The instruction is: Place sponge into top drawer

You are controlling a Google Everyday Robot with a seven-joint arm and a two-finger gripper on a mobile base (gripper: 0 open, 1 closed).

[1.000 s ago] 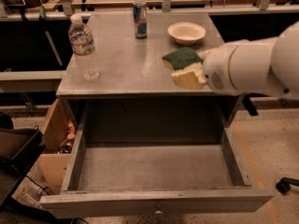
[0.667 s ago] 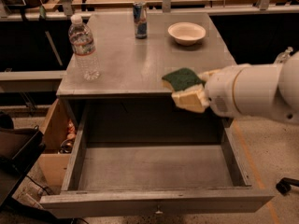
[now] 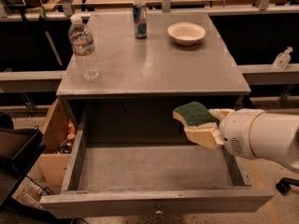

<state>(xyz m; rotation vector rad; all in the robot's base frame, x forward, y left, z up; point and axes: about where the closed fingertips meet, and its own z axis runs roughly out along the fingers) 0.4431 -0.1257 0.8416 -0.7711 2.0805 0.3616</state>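
Note:
The sponge (image 3: 194, 114), green scrub layer up over pale yellow foam, is held in my gripper (image 3: 202, 125). The cream fingers (image 3: 204, 136) are shut on it, one below and one behind. The white arm comes in from the right. The sponge hangs above the right rear part of the top drawer (image 3: 154, 169), which is pulled fully open and has nothing in it. The drawer's flat front panel with a small knob (image 3: 158, 212) runs along the bottom of the view.
On the grey cabinet top (image 3: 154, 64) stand a water bottle (image 3: 84, 48) at the left, a drink can (image 3: 139, 13) at the back and a cream bowl (image 3: 186, 32) at the back right. A cardboard box (image 3: 53, 139) stands left of the drawer.
My gripper has carried the sponge from above the cabinet top's right side forward and down, past the front edge, to over the open drawer.

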